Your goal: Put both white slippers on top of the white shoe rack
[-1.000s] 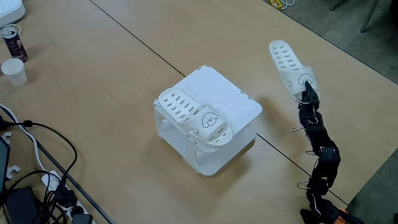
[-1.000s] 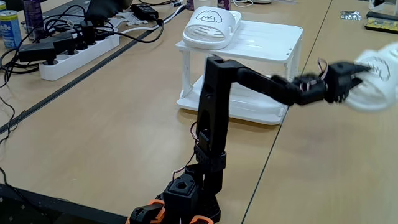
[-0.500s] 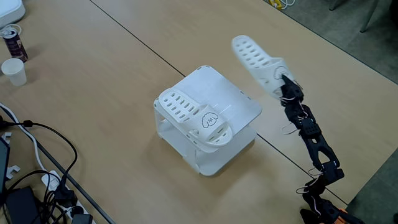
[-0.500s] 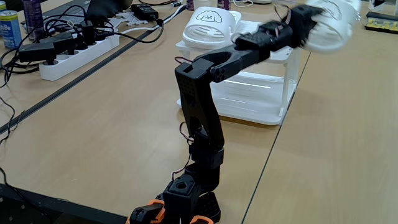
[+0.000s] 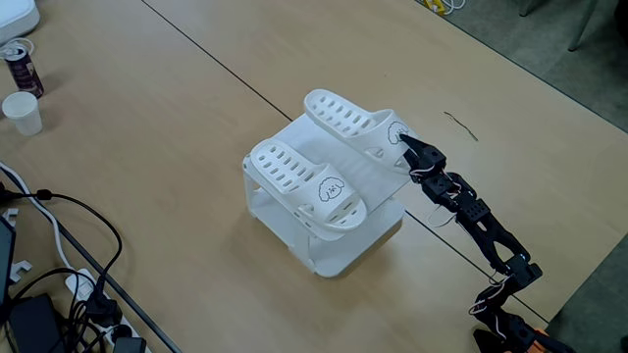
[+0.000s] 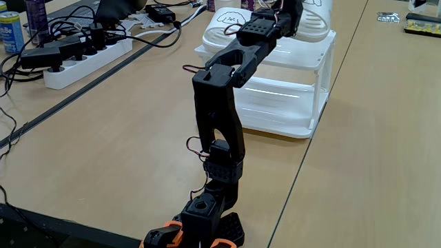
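We've got the gripper clamped on the toe end of the second slipper, which stretches ahead of our fingers over the white shoe rack, alongside the first slipper already resting there, leaving room for both.

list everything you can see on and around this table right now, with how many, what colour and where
slippers: two, white; one lies on the rack top, the other held over the rack's far side
shoe rack: one, white, table centre
paper cup: one, white, left edge
cans: several, dark and blue, beside the cup and by the power strip
power strip: one, white, with black cables, left side
table: one, light wood
arm: one, black
gripper: one, black, shut on the held slipper
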